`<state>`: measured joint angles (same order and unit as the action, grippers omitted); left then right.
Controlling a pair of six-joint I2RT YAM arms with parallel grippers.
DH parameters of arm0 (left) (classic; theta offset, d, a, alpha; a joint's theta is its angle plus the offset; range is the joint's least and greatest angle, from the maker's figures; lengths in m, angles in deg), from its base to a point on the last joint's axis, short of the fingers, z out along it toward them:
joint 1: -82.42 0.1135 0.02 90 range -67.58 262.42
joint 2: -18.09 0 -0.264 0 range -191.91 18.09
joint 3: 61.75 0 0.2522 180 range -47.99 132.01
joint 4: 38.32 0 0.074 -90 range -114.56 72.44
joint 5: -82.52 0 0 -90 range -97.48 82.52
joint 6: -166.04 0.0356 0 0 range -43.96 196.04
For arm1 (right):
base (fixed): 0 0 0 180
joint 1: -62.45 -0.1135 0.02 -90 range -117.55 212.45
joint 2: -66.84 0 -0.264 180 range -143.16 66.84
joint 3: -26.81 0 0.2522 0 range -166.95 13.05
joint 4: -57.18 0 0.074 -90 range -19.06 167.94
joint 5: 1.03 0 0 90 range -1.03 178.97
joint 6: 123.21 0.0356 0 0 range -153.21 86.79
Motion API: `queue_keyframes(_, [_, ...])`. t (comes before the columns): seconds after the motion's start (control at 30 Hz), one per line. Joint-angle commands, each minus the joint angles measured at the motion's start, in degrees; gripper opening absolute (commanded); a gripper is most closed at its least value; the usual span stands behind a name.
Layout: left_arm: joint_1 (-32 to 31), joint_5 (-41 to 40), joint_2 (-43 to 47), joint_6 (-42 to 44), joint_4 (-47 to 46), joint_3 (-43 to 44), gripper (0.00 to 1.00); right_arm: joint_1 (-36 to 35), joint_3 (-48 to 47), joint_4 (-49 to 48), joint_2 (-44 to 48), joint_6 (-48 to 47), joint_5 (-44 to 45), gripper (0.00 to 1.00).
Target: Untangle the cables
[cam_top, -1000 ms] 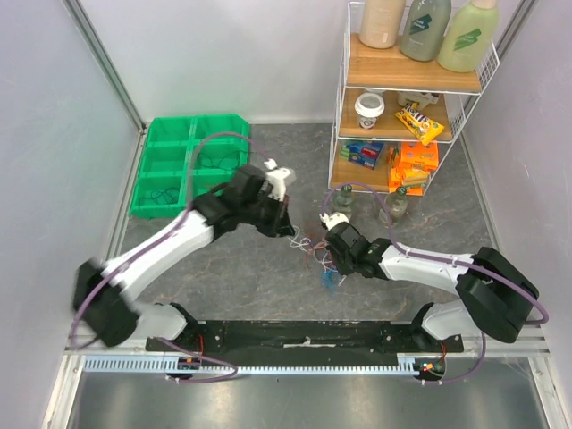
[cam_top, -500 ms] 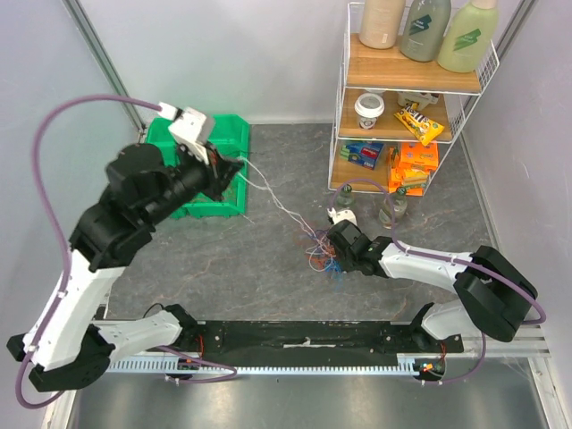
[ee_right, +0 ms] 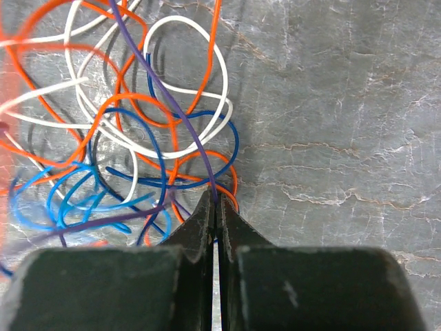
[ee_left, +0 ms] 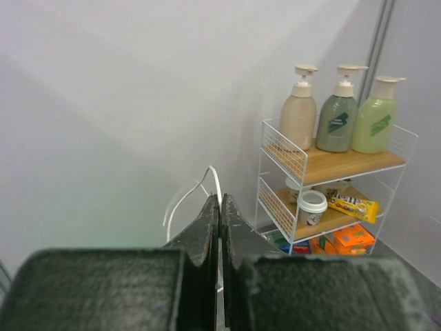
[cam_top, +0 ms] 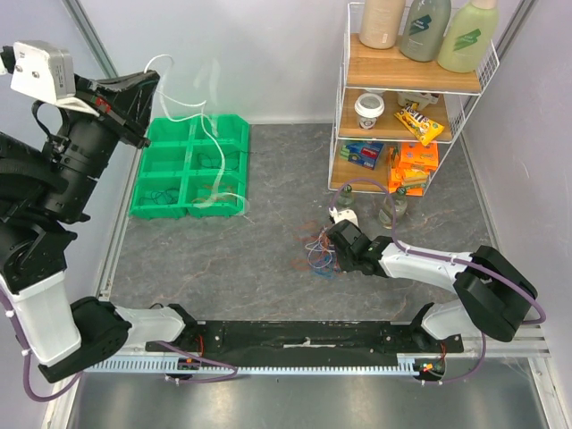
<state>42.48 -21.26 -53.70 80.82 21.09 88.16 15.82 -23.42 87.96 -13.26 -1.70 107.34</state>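
A loose tangle of cables [cam_top: 315, 255] in orange, blue, white and purple lies on the grey table; it fills the right wrist view [ee_right: 131, 131]. My right gripper [cam_top: 332, 253] [ee_right: 216, 196] is down at the tangle's right edge, shut on a thin purple cable [ee_right: 176, 103]. My left gripper [cam_top: 150, 82] [ee_left: 219, 198] is raised high at the far left, shut on a white cable [cam_top: 207, 134] that hangs in loops over the green bin [cam_top: 170, 170]. The white cable [ee_left: 218, 181] sticks out past the fingertips in the left wrist view.
A white wire shelf [cam_top: 407, 89] with bottles, a cup and snack packs stands at the back right; it shows in the left wrist view [ee_left: 331, 193] too. Two small bottles [cam_top: 393, 207] stand on the table by it. The green bin holds a few dark wires.
My left arm has swung up and to the far left, pulling the white cable free of the tangle so it hangs over the green bin. The right gripper stayed on the tangle.
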Motion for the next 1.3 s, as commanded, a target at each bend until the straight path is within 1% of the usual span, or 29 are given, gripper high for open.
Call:
queue_keyframes(0.0, [-0.05,-4.67,-1.43,7.60,-7.04,1.39,0.02,0.31,0.00,4.34,-1.55,1.10,1.76,0.01])
queue_keyframes(0.07, [0.04,-5.03,-1.42,9.28,-11.09,-0.35,0.02,0.40,-0.27,4.26,-1.99,0.58,1.15,0.01])
queue_keyframes(0.17, [0.04,-4.06,-3.18,9.46,-10.85,-3.96,0.02,0.40,-0.01,2.68,-1.91,-1.00,-1.05,0.01])
queue_keyframes(0.23, [0.22,-7.03,-4.49,9.81,-11.02,-7.99,0.02,0.31,0.08,2.15,-1.38,-1.36,-1.32,0.02])
queue_keyframes(0.27, [1.35,-8.53,-5.54,9.64,-11.02,-9.93,0.02,0.40,0.26,2.23,-1.21,-1.45,-1.41,0.02])
queue_keyframes(0.33, [5.46,-8.46,-6.96,5.97,-10.40,-12.04,0.02,0.31,0.52,1.97,-0.59,-1.54,-1.84,0.01])
queue_keyframes(0.4, [12.22,-7.67,-8.62,-0.09,-9.62,-12.94,0.02,0.31,0.78,1.79,0.02,-1.62,-2.11,0.02])
queue_keyframes(0.43, [16.61,-6.19,-9.24,-6.73,-9.09,-12.94,0.02,0.40,0.96,1.53,0.29,-1.80,-2.46,0.02])
queue_keyframes(0.5, [22.95,-1.27,-10.30,-13.10,-10.30,-14.24,0.02,0.31,1.05,1.27,0.38,-1.89,-2.99,0.01])
queue_keyframes(0.53, [24.46,-0.20,-10.82,-14.60,-11.62,-14.78,0.02,0.40,0.96,1.27,0.29,-2.15,-3.25,0.01])
queue_keyframes(0.6, [26.75,0.85,-12.93,-16.02,-13.82,-14.43,0.02,0.40,0.87,1.27,0.46,-2.41,-3.69,0.01])
queue_keyframes(0.73, [31.93,3.05,-18.55,-19.36,-14.97,-10.57,0.02,0.31,1.40,0.74,1.43,-2.50,-3.69,0.01])
queue_keyframes(0.9, [37.56,5.25,-23.30,-20.77,-19.45,-10.56,0.02,0.40,1.75,0.47,1.78,-2.50,-3.52,0.01])
queue_keyframes(1.0, [39.85,6.57,-26.55,-20.51,-24.10,-11.61,0.02,0.40,2.01,0.21,2.13,-2.33,-3.43,0.01])
queue_keyframes(1.03, [42.20,6.05,-27.78,-20.25,-25.07,-11.79,0.02,0.40,2.02,0.21,2.14,-2.33,-3.34,0.01])
queue_keyframes(1.1, [43.98,5.26,-30.24,-21.12,-27.88,-11.27,0.02,0.40,1.84,0.12,1.87,-2.41,-3.34,0.01])
queue_keyframes(1.2, [46.00,5.26,-33.93,-21.65,-33.41,-11.27,0.02,0.40,1.49,0.56,1.35,-2.50,-3.43,0.01])
queue_keyframes(1.27, [47.06,6.22,-36.83,-22.09,-35.53,-10.57,0.02,0.31,1.23,1.00,1.08,-2.50,-3.17,0.01])
